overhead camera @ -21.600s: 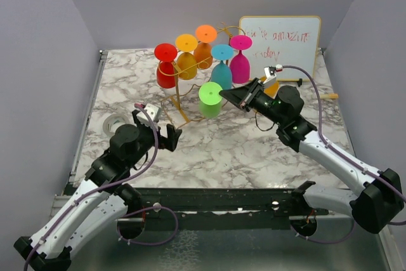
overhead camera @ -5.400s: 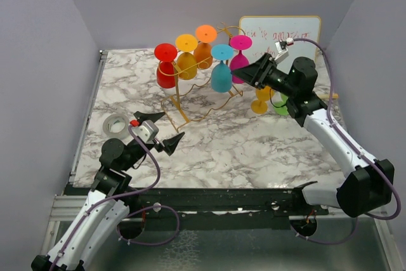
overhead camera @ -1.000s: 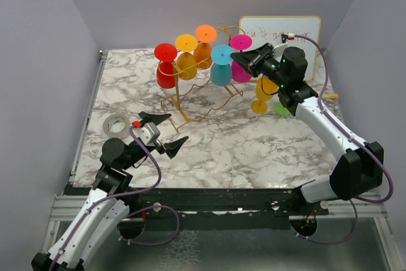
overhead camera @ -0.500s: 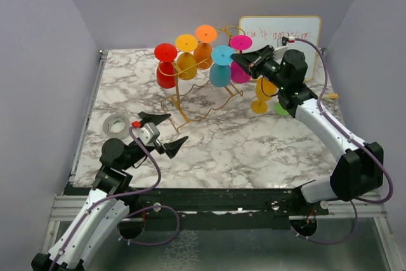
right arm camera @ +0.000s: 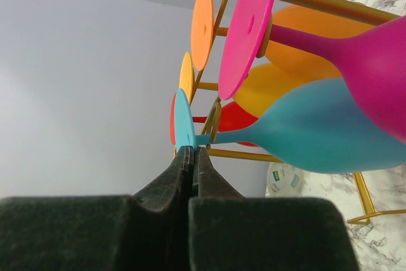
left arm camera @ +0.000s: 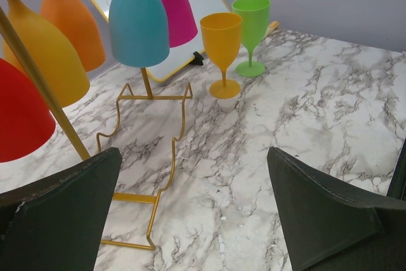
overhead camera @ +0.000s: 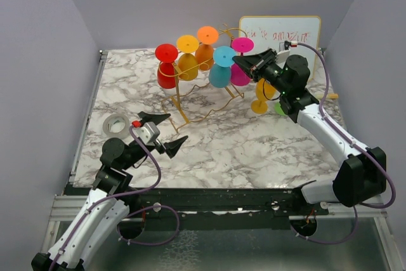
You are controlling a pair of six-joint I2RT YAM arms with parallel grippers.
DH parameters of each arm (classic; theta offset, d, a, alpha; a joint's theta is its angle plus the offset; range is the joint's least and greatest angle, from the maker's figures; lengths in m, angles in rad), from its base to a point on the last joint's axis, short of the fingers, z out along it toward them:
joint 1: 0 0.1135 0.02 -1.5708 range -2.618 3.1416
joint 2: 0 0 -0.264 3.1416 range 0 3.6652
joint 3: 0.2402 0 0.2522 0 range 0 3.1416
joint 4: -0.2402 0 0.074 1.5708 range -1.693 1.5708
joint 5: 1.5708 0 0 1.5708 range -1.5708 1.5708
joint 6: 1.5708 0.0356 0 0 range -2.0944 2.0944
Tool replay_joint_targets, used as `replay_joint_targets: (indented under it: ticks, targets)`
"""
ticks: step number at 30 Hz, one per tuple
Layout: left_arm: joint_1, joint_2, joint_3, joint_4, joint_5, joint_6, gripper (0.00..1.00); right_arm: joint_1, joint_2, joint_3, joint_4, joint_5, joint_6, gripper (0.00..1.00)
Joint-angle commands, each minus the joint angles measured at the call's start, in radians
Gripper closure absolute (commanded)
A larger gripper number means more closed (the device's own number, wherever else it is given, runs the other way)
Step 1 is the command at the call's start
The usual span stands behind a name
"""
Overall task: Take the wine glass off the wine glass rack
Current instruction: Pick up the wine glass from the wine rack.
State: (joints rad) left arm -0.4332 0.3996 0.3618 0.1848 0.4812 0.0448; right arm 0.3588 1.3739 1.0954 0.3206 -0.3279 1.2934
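Observation:
The gold wire wine glass rack (overhead camera: 190, 103) stands at mid-table with several coloured glasses hanging upside down. My right gripper (overhead camera: 236, 61) is shut on the rim of the teal glass's round foot (right arm camera: 183, 122). The teal glass (overhead camera: 220, 75) hangs tilted, its stem still between the gold rails (right arm camera: 254, 154); its bowl is at the right of the right wrist view (right arm camera: 317, 131). The right gripper's tips (right arm camera: 192, 150) pinch the foot's edge. My left gripper (overhead camera: 162, 129) is open and empty, high over the marble in front of the rack's base (left arm camera: 171, 150), jaws wide apart (left arm camera: 193, 153).
A yellow glass (overhead camera: 260, 101) and a green glass (overhead camera: 281, 109) stand upright on the table right of the rack, in front of a whiteboard (overhead camera: 298, 33). Red, yellow, orange and magenta glasses hang beside the teal one. A tape roll (overhead camera: 115, 124) lies at the left.
Since 5.4 s ago my right gripper has moved up to the teal glass's foot and shut on it. In the last second the teal glass has shifted slightly right. The left arm is still.

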Motion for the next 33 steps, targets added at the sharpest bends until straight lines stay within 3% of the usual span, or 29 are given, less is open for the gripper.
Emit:
replay_joint_targets:
  ticks: [1, 33]
  targets:
    - [0.006, 0.014, -0.001, -0.004, -0.02, -0.013, 0.01, 0.003, -0.029, -0.012, 0.035, -0.026, 0.012, 1.0]
    - [0.007, 0.027, -0.003, 0.001, 0.012, -0.004, 0.01, 0.003, -0.082, -0.085, 0.031, 0.057, 0.059, 1.0]
